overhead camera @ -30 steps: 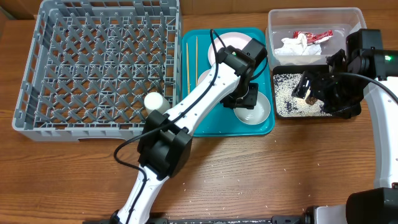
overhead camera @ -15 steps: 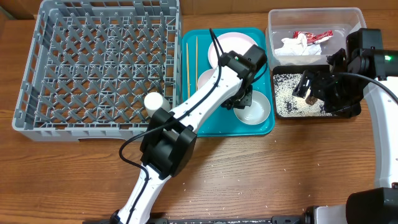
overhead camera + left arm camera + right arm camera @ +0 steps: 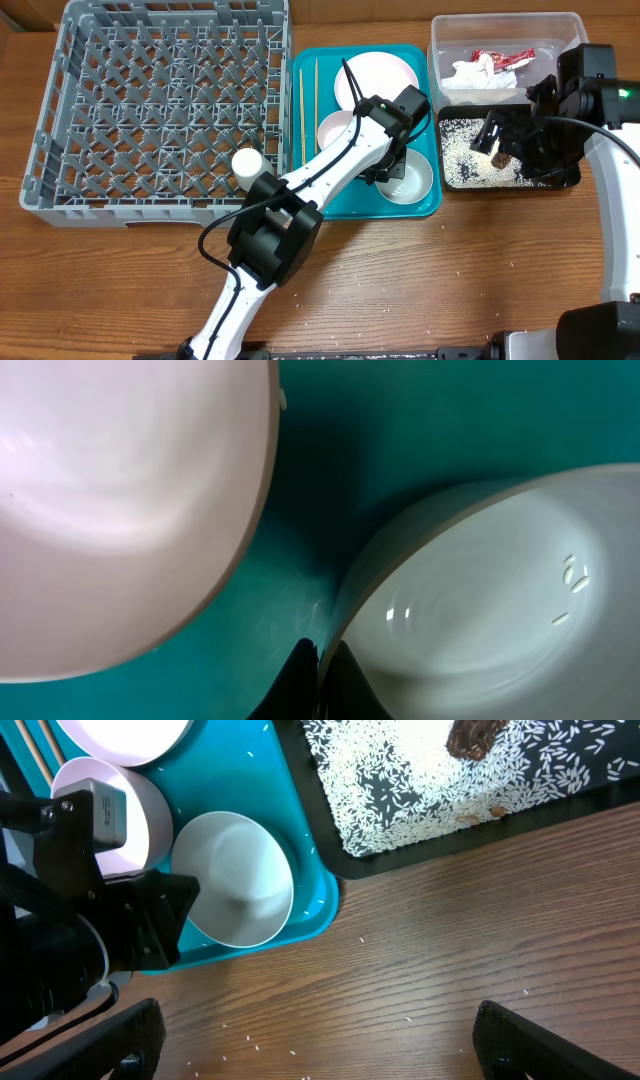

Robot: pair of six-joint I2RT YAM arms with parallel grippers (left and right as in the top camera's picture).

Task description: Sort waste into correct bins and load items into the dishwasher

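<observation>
A white bowl point(image 3: 410, 180) sits in the corner of the teal tray point(image 3: 428, 206) nearest the black tray point(image 3: 452, 186). The left fingers point(image 3: 345, 685) are pressed together on its rim, and a few rice grains cling inside it. Just beside it on the teal tray stands a second bowl point(image 3: 332, 128), with a flat plate point(image 3: 385, 72) behind and chopsticks point(image 3: 306, 100) along the tray's side edge. The grey dish rack point(image 3: 160, 110) next to the tray holds a small cup point(image 3: 246, 162). On the other side, the black tray carries rice point(image 3: 462, 150) and a brown lump point(image 3: 472, 735). Behind it, the clear tub point(image 3: 505, 28) holds a red wrapper point(image 3: 505, 57) and a napkin point(image 3: 476, 75). The right fingers point(image 3: 120, 1040) are spread wide above the front edge of the black tray. All of it rests on a brown wood-grain worktop point(image 3: 450, 280), which is dotted with stray grains point(image 3: 365, 940).
</observation>
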